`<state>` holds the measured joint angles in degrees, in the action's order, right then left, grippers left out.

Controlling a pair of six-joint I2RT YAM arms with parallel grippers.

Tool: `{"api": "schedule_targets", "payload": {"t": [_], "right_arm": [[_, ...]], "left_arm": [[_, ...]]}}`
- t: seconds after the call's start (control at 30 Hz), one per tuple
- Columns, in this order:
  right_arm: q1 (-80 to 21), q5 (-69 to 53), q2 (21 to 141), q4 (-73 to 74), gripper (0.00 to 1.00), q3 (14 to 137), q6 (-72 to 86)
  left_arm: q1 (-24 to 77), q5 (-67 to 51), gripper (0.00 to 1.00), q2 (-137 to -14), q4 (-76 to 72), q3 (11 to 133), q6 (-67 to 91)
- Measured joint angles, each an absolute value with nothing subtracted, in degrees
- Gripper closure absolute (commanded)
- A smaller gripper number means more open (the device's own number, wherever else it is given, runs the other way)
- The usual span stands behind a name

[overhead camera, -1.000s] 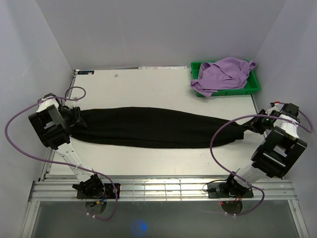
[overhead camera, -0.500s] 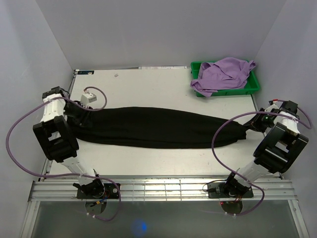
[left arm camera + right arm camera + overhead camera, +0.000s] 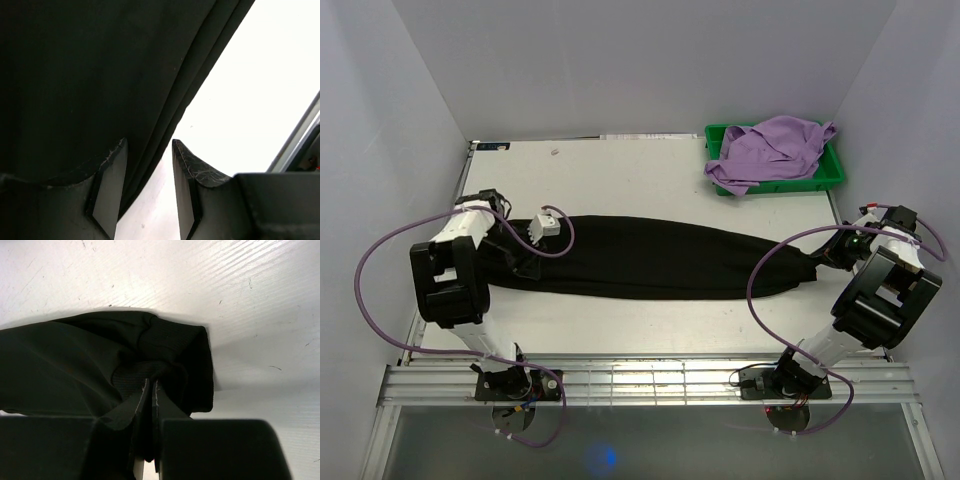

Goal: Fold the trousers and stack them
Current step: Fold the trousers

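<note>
Aluminium rails (image 3: 650, 372) run along the near edge from where I watch, with both arm bases (image 3: 510, 382) bolted onto them and purple cables (image 3: 365, 270) looping off each arm. Beyond the rails lies the white table (image 3: 640, 175); up close its top shows fine scratches and small dark specks.

Across the middle of the table I see the black trousers (image 3: 660, 258), stretched out long from left to right, almost from one side edge to the other. My left gripper (image 3: 148, 145) sits over their left end. Its jaws stand apart, and a folded edge of the dark cloth runs through the gap between them with bare table beside it. My right gripper (image 3: 151, 382) is at the far right end, near the table's right edge, with its jaws pinched together on a bunched fold of the trousers.

Further back, in the far right corner, a green plastic bin (image 3: 835, 172) holds a crumpled lilac garment (image 3: 770, 150) that spills over its near-left rim. Plain pale walls (image 3: 640, 60) close the table in at the left, right and back.
</note>
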<state>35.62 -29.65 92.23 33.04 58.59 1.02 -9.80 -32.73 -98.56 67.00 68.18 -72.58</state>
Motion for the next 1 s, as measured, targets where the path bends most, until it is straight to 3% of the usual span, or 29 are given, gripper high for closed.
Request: {"api": "schedule_targets", "payload": {"t": [0.27, 0.63, 1.0], "right_arm": [[35.62, -29.19, 92.36, 33.06, 0.92, 58.59, 0.99], [35.59, -28.67, 92.84, 33.08, 0.92, 58.59, 1.02], [35.59, -28.18, 93.17, 33.26, 0.92, 58.83, -0.23]], "left_arm": [[-6.63, -31.31, 0.54, -98.35, 62.78, 65.23, -73.03], [-5.45, -30.17, 1.0, -97.8, 58.63, 63.44, -73.36], [-8.03, -34.59, 1.0, -94.24, 69.38, 71.44, -77.89]]}}
